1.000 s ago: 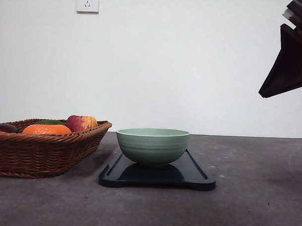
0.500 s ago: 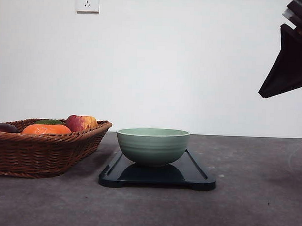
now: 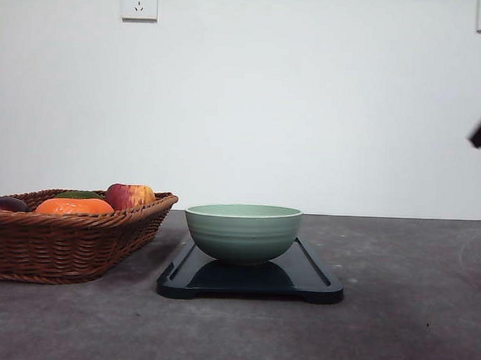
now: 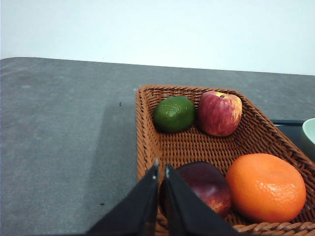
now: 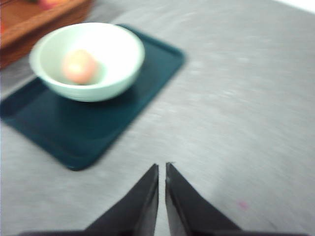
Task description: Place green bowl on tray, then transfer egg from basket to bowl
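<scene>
Front view: green bowl [image 3: 243,232] on tray [image 3: 316,281], right of basket [image 3: 64,241]. Egg [image 5: 78,66] inside bowl. Left gripper [image 4: 161,169] and right gripper [image 5: 162,168] both narrow, empty.

The basket [image 4: 256,142] sits on the grey tabletop [image 4: 64,137], holding a lime [image 4: 173,114], an apple [image 4: 219,112], an orange [image 4: 266,187] and a dark red fruit [image 4: 206,186]. The left gripper [image 4: 162,169] hovers at its rim, jaws nearly together.

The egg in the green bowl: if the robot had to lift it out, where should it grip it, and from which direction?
Probably straight down from above, fingers closing across the egg's middle, its widest part. It sits low inside the bowl, whose wall rings it on every side and blocks a sideways approach. The right wrist view is blurred, so I cannot tell how the egg's long axis lies.
</scene>
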